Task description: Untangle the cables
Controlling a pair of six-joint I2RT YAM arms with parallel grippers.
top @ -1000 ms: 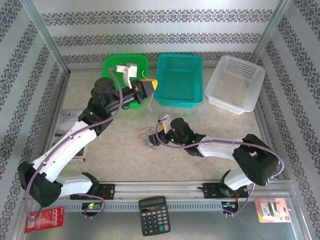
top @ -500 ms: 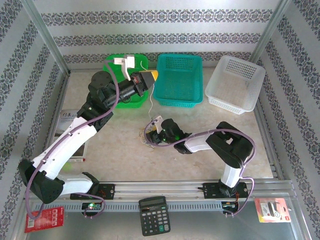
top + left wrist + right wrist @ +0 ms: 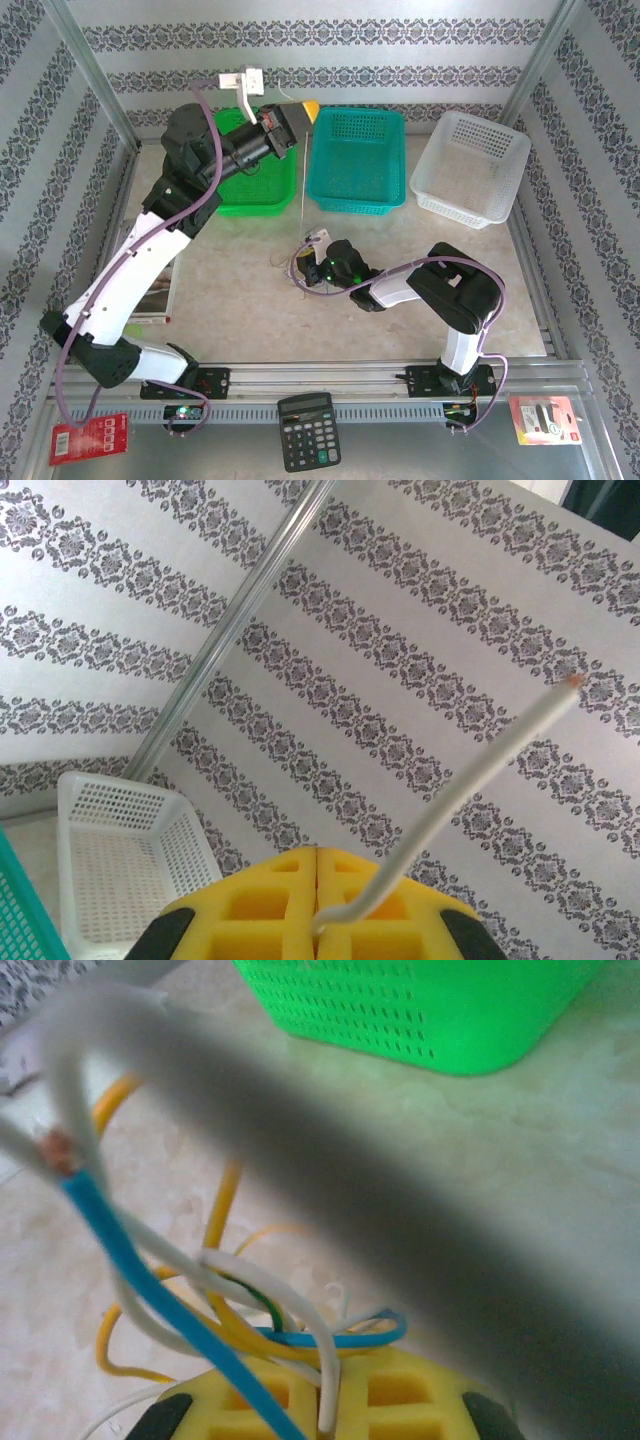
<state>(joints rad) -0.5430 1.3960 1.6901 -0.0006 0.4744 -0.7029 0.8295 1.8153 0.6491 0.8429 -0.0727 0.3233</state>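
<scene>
Near the middle of the table (image 3: 230,290), my right gripper (image 3: 316,268) has just snapped closed on the tangle of cables (image 3: 250,1300), pinning yellow, white and blue strands between its yellow pads (image 3: 400,1395). Above the green basket (image 3: 262,196), my left gripper (image 3: 298,114) has climbed higher, its jaws clamped on one whitish wire (image 3: 299,188) that runs straight down toward the tangle. With the knot anchored and one strand lifted, I judge this wire is being drawn free. The risk is that the whole bundle drags along instead.
</scene>
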